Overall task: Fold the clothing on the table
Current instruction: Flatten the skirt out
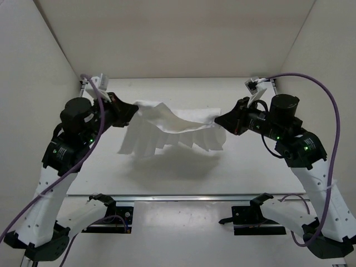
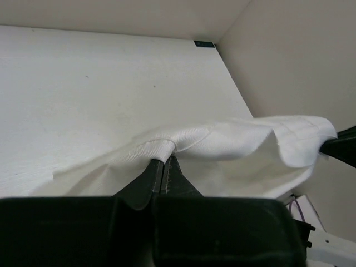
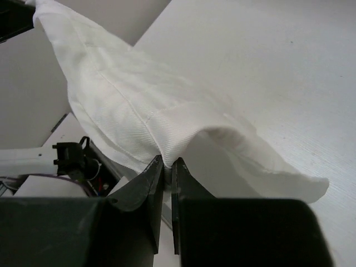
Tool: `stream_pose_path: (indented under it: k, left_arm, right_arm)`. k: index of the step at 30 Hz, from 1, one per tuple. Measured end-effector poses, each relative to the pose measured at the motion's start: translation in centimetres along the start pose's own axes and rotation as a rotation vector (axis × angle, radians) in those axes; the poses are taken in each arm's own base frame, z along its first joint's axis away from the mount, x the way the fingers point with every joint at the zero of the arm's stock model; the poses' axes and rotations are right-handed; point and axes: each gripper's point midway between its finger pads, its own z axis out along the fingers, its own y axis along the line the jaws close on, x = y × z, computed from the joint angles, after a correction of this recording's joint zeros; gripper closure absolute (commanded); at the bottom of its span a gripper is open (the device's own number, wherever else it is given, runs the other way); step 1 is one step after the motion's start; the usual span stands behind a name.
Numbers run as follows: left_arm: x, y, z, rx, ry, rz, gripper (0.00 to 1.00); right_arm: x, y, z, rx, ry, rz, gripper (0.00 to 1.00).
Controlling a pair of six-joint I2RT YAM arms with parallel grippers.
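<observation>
My left pincer and right pincer are black. The clothing is white, finely ribbed, with faint lengthwise creases. The counter is matte white, my cables purple.

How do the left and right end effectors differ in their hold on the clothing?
The left end effector pinches the left end of the clothing; the right end effector its right end. In the top view the left one sits slightly farther back. The left one looks pressed fully together; the right shows a thin slit. Both are shut on it, holding it off the table.
</observation>
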Motion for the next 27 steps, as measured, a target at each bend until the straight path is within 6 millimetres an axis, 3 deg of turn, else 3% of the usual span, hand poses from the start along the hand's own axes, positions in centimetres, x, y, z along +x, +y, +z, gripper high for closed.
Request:
stream_pose_path:
  k: [3,5,8,10,11,14,16,19,21,23,26,27]
  left_arm:
    - [-0.9,1.4,-0.9,-0.038,-0.025,0.004,1.0]
    - [-0.5,2.9,0.3,-0.077,0.004,0.006,1.0]
    - [0.7,5.6,4.4,-0.152,0.117,0.004,1.0]
    - [0.8,7.4,8.3,-0.192,0.189,0.004,1.0]
    - [0.5,8.3,10.1,-0.211,0.221,0.002,1.0]
    - [-1.8,9.9,14.0,-0.246,0.249,0.014,1.0]
    - [-4.2,10.0,15.0,-0.245,0.211,0.035,1.0]
    - [-5.4,9.2,13.1,-0.235,0.159,0.056,1.0]
    - [-4.5,8.6,11.2,-0.22,0.144,0.062,1.0]
    - [-1.7,8.6,9.4,-0.205,0.157,0.055,1.0]
    - [6.4,10.2,8.7,-0.181,0.253,0.015,1.0]
    - [10.3,11.6,8.7,-0.198,0.316,-0.013,0.91]
  right_arm:
    - [-0.8,0.6,-0.1,-0.031,0.016,-0.003,1.0]
    - [-1.4,-0.3,1.6,-0.019,0.044,0.0,1.0]
    - [-2.3,-2.4,5.5,0.018,0.128,0.012,1.0]
    - [-3.9,-4.3,9.6,0.043,0.16,0.007,1.0]
    - [-4.4,-5.2,11.4,0.06,0.18,0.008,0.99]
    - [-6.9,-6.4,14.4,0.098,0.179,-0.015,1.0]
    - [-8.1,-6.2,14.2,0.1,0.146,-0.032,1.0]
    - [-8.0,-5.7,11.3,0.097,0.106,-0.037,1.0]
    - [-7.0,-6.6,9.3,0.109,0.087,-0.016,1.0]
    - [-5.0,-8.3,8.1,0.131,0.09,0.026,1.0]
    - [0.7,-11.6,8.9,0.155,0.147,0.119,1.0]
    - [3.7,-13.0,9.5,0.172,0.193,0.163,0.88]
